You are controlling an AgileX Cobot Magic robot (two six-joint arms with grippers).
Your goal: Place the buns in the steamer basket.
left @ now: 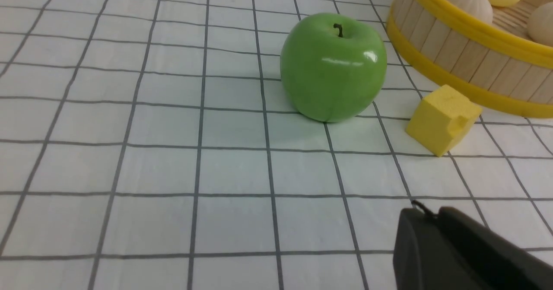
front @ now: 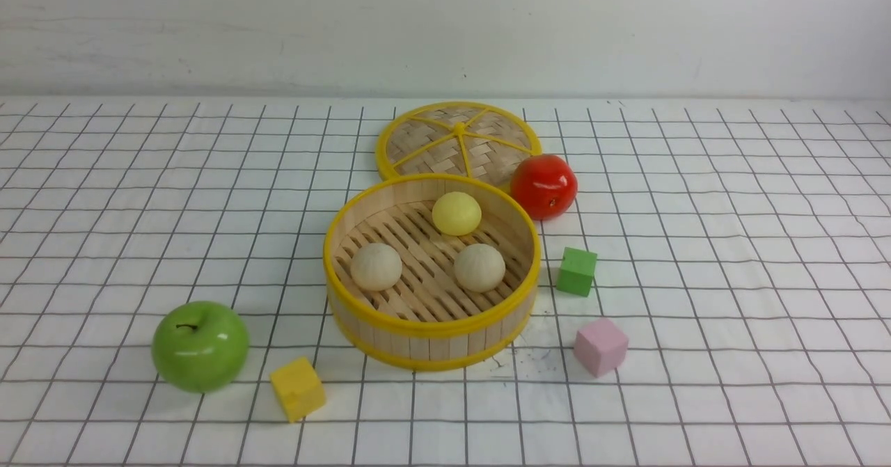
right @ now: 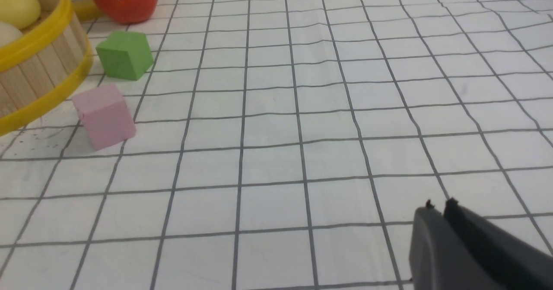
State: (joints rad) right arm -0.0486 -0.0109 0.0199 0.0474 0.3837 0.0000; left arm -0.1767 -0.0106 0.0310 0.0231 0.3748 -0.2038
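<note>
The steamer basket [front: 431, 328] stands mid-table in the front view. Three buns lie on its slatted floor: a pale yellow bun [front: 456, 213] at the back, a cream bun [front: 376, 266] front left, another cream bun [front: 479, 267] front right. Neither arm shows in the front view. My left gripper [left: 430, 214] is shut and empty, low over the cloth, short of the green apple and well apart from the basket [left: 458, 35]. My right gripper [right: 438, 208] is shut and empty over bare cloth, far to the side of the basket [right: 39, 61].
The flat woven lid [front: 458, 140] lies behind the basket, a red apple [front: 543, 186] beside it. A green apple [front: 200, 346] and a yellow cube [front: 297, 388] sit front left. Right of the basket are a green cube [front: 577, 271] and a pink cube [front: 601, 346].
</note>
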